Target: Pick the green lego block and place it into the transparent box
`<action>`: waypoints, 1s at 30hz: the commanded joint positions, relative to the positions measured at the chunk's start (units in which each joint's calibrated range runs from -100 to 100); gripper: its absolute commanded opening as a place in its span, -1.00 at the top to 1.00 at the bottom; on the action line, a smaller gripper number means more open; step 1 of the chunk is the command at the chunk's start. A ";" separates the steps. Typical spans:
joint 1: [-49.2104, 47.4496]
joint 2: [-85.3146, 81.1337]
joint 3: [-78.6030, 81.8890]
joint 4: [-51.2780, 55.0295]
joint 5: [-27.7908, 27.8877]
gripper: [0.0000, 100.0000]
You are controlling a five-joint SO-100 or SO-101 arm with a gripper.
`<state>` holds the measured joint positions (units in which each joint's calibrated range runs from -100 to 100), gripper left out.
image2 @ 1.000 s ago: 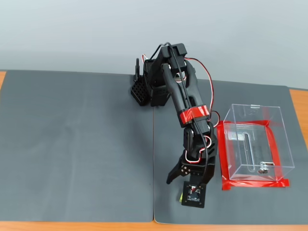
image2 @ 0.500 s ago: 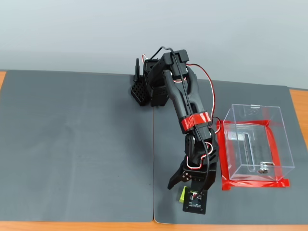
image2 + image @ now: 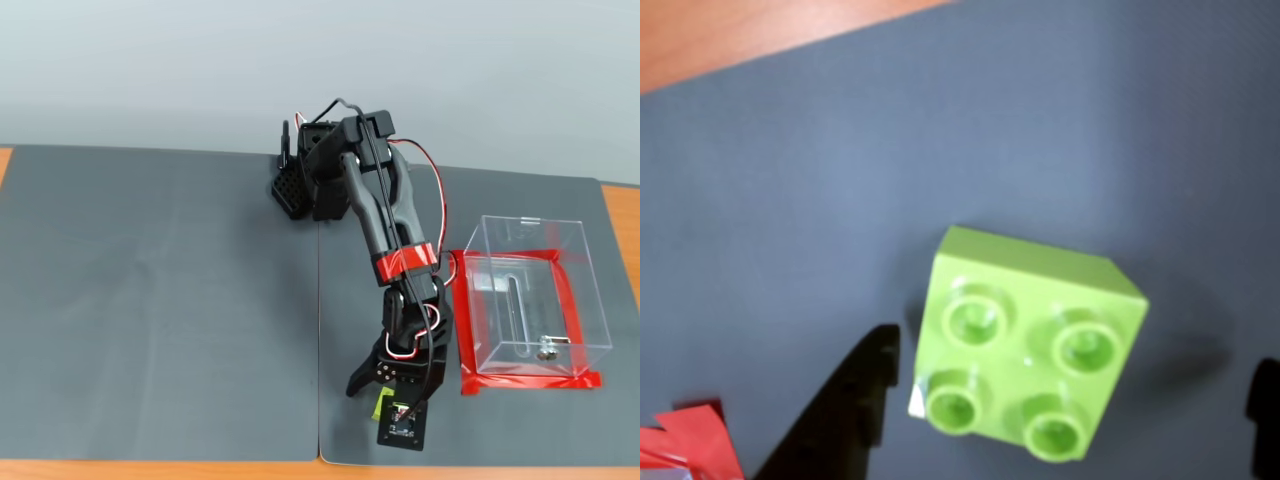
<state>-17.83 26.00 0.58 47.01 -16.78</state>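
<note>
The arm was at the reaching step: its jaws (image 3: 1070, 400) hung apart above the green lego block (image 3: 1027, 343), which sat studs-up on the grey mat (image 3: 160, 300) with its 4 studs plain in the wrist view. There, one dark finger (image 3: 845, 400) stood just beside the block's left face without clearly touching it, and the other showed only as a sliver at the right edge, well clear of the block. Nothing was gripped yet. In the fixed view only a sliver of the block (image 3: 383, 402) showed, under the gripper, near the front edge of the mat where the orange desk (image 3: 200, 470) began. The next move, as I judged it, called for lowering a little, centring the block between the fingers and closing on its 2 side faces, since the block sat turned at a slight angle to them. The transparent box (image 3: 530, 290) stood to the right in the fixed view, on its red tape (image 3: 530, 380) outline, near the gripper but apart from it, and it looked open at the top. The carry would be short, though the block had to be lifted above the box's near wall. There was open mat to the left, little room toward the front edge.
</note>
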 commanded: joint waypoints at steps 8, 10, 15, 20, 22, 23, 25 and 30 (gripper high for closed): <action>0.71 0.16 -2.98 -0.74 0.03 0.23; 0.71 0.41 -2.98 -0.74 -0.02 0.23; 0.71 0.41 -2.89 -0.74 0.03 0.38; 0.71 0.41 -2.80 -0.74 0.18 0.70; 0.71 0.41 -2.62 -0.74 0.24 0.74; 0.71 0.33 -2.53 -0.74 0.24 0.75; 0.71 0.16 -2.35 -0.65 0.24 0.75; 0.64 -0.35 -2.17 -0.48 0.29 0.75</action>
<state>-16.95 27.10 0.49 47.01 -16.43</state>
